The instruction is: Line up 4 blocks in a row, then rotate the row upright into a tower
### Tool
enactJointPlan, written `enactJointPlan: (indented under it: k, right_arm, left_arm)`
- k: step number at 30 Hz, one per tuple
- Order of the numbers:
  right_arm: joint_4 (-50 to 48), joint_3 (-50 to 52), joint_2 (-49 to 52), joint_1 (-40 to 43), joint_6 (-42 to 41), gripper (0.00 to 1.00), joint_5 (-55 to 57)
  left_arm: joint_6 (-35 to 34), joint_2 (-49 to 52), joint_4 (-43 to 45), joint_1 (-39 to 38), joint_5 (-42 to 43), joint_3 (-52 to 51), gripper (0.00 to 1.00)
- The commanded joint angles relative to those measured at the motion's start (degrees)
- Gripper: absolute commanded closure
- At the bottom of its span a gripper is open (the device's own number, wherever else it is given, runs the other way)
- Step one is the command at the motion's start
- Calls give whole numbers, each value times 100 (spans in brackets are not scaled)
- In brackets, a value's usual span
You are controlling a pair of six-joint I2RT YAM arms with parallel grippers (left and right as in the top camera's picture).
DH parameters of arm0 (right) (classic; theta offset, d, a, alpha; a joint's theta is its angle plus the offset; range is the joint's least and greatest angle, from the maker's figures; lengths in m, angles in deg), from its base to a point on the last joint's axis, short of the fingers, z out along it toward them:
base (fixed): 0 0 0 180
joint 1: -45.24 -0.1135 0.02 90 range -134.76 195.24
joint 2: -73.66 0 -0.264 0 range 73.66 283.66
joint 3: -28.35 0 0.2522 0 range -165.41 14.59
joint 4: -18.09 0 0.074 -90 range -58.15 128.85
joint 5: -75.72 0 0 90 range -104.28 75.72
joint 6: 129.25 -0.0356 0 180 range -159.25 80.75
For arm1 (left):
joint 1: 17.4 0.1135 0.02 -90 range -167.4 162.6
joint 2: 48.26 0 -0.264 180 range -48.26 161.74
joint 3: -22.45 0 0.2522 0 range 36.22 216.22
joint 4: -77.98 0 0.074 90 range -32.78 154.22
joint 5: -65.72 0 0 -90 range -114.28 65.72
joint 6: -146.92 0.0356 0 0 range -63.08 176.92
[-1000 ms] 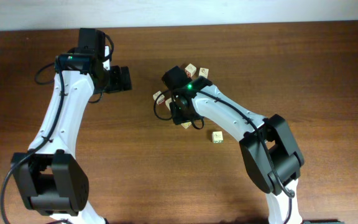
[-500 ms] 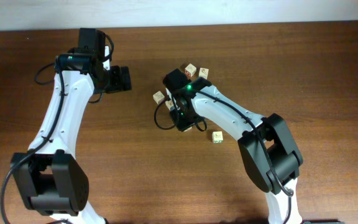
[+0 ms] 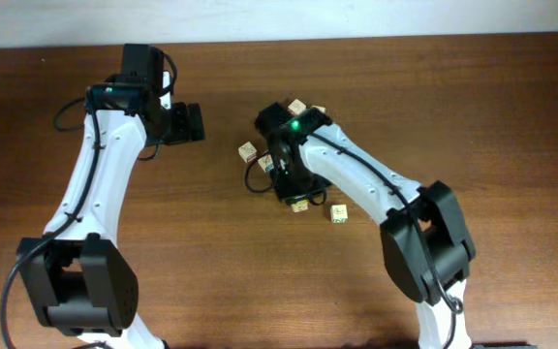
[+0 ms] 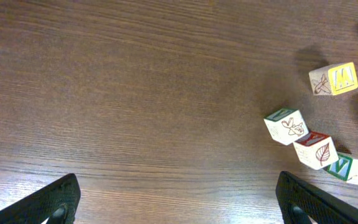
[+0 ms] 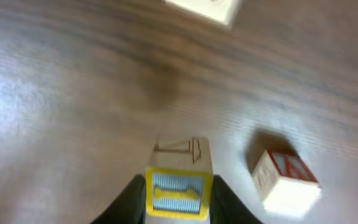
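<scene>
Brown wood-grain table [image 4: 135, 93] fills every view. The left gripper [image 4: 178, 186] hangs with its fingers [image 4: 58, 200] spread wide and nothing between them. Beyond its right fingertip lies a cluster of blocks. Among them is a yellow-faced block [image 4: 342, 78] printed with a pale "M". Nearer the finger is a green-edged block [image 4: 286, 126] with a small line drawing. Nearer still, a red-edged leaf block [image 4: 316, 151] touches a green-letter block [image 4: 352, 170] whose print looks like "W". The right gripper [image 5: 179, 202] has its fingers [image 5: 132, 200] pressed against both sides of a yellow-framed block [image 5: 178, 163], pinching it. The framed face carries a blue print too blurred to read. Just right of these fingers, apart from them, sits a red-trimmed block [image 5: 284, 180].
</scene>
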Motion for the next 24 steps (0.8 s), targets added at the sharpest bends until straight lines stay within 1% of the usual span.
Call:
enactJointPlan:
  k: [1,3,5,12,13,15,16,18,21,22,23,24]
  right_arm:
    - [337,142,-236,50,-1047,73,437]
    - [9,634,-234,144,-1126,73,470]
    - [-216,846,-234,210,-1126,73,481]
    - [-317,1040,-234,282,-1123,73,479]
    - [-313,1040,-234,282,-1121,66,481]
    - [-321,1040,-234,289,-1119,61,481]
    - [-363,1023,-234,289,-1075,57,481]
    - [-361,933,-234,308,-1032,56,481]
    - [-323,256,-234,444,-656,55,459]
    - [-474,-52,-234,503,-511,51,481]
    - [-664,-96,-234,535,-516,47,474]
    - [-1139,-81,-186,544,-514,47,459]
  left_arm:
    - [-74,35,0,4,-39,105,1]
    - [-74,35,0,4,-39,105,1]
    - [-74,35,2,4,-39,105,1]
    - [-74,35,2,4,-39,105,1]
    - [-74,35,2,4,-39,105,1]
    - [-74,35,0,4,-39,105,1]
    - [-74,35,0,4,-39,105,1]
    - [-74,35,2,4,-39,105,1]
    - [-74,35,2,4,-39,105,1]
    - [-74,35,2,4,-39,105,1]
    - [-74,35,2,4,-39,105,1]
    - [-74,35,0,4,-39,105,1]
